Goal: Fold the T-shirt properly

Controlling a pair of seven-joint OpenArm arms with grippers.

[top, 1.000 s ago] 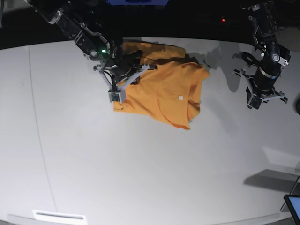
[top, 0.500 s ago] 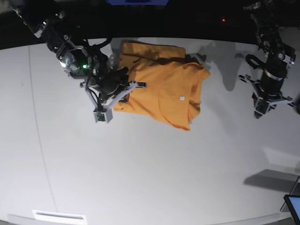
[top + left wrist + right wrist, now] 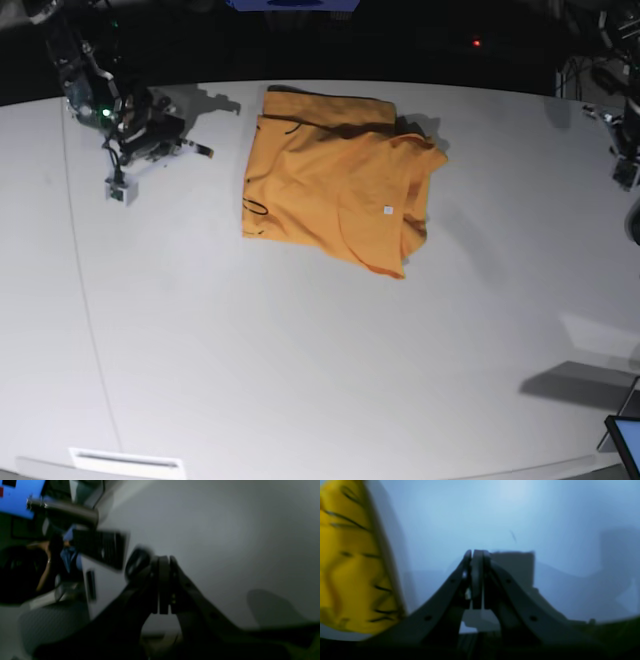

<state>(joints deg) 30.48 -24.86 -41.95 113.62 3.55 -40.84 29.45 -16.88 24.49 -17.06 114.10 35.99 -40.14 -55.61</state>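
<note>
Base view's right edge crops the left end effector; both wrist views blurred

- Broad pale grey table with a curved far edge
- Dark, unlit room behind it
- Small red light glowing in the darkness
- Blue screen corner at lower right
</note>
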